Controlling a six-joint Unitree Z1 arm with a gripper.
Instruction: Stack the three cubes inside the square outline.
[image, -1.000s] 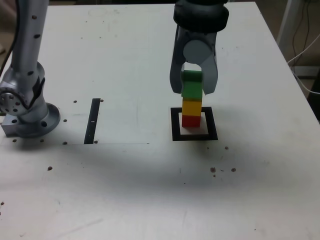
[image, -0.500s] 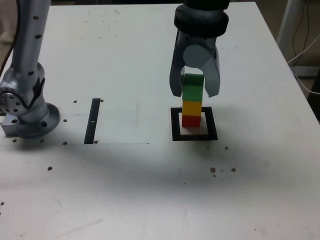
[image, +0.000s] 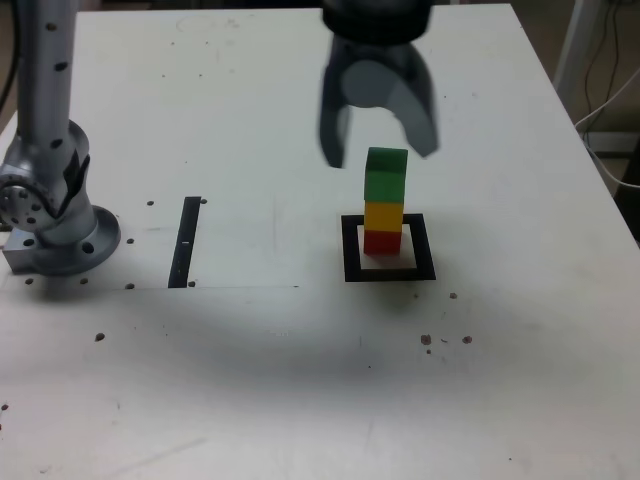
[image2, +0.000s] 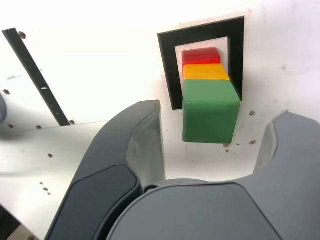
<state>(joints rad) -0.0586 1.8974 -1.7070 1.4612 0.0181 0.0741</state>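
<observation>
- Cubes, three of them, stand as one upright stack in the exterior view: red cube (image: 382, 242) at the bottom, yellow cube (image: 384, 216) in the middle, green cube (image: 385, 178) on top.
- The red one sits on the white centre of the square outline (image: 352, 270), whose black border surrounds its foot.
- In that view the jaws are spread well apart, wider than a cube, with nothing between them. Their tips show near the green cube's upper end, one between 9 and 10 o'clock of it, the other towards 2 o'clock.
- The stack therefore lies at about 6 o'clock from the jaws. Its long axis is vertical, running from 12 to 6 in the picture.
- With only one arm on this rig, there is no nearer arm to choose. Its base (image: 65, 245) stands well apart, between 8 and 9 o'clock from the stack; the black strip (image: 184, 245) lies nearer, towards 8.
- The tabletop (image: 270, 370) has broad open room towards 6; its slanting edge lies well off at 3.
- The wrist view shows the green face just beyond the open space between the fingers, with a gap on both sides. The finger on the strip's side looks closer to it than the other.
- Stacking looks complete, so the coming move should be a withdrawal, away from the stack and towards 12 in the exterior view. Keeping the jaws wide matters: a sideways drift could clip the green cube and topple the column.
</observation>
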